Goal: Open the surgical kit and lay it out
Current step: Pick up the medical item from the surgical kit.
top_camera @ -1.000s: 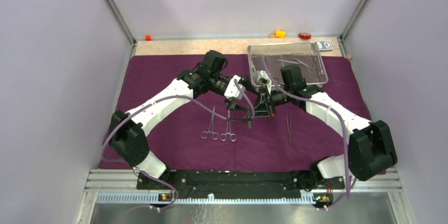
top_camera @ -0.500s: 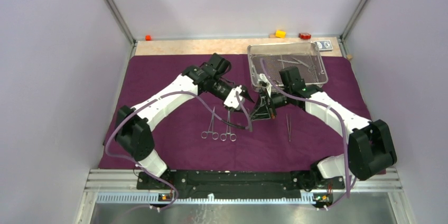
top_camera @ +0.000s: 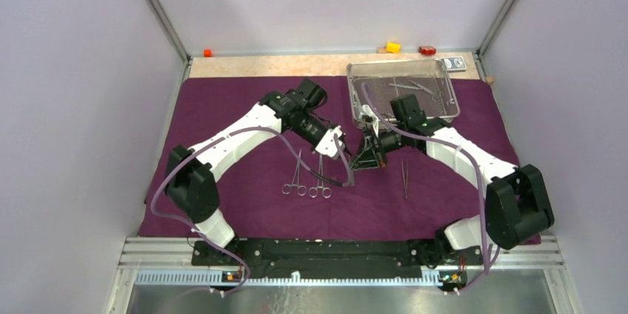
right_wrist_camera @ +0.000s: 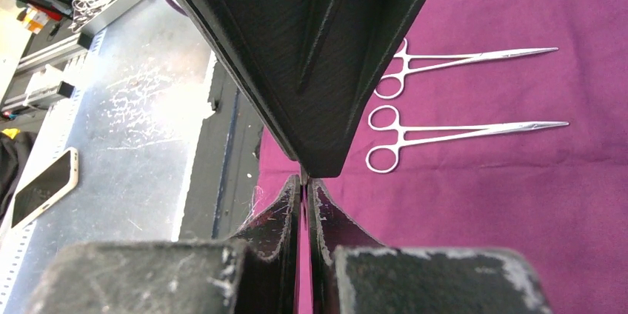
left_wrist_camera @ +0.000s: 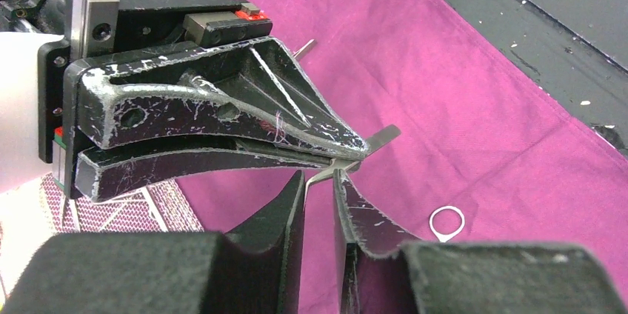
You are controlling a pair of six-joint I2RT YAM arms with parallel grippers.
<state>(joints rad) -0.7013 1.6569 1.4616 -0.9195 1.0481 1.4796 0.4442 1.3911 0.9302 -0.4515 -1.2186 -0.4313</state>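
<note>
While right pincer (left_wrist_camera: 351, 152) clamps steel instrument (left_wrist_camera: 383, 138), left pincer (left_wrist_camera: 319, 181) straddles it.

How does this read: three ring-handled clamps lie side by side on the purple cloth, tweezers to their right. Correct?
Not quite. Only two clamps lie side by side on the purple cloth, as the right wrist view shows. The tweezers do lie to their right. One more slim steel tool is pinched in the right claw, not lying on the cloth.
</note>
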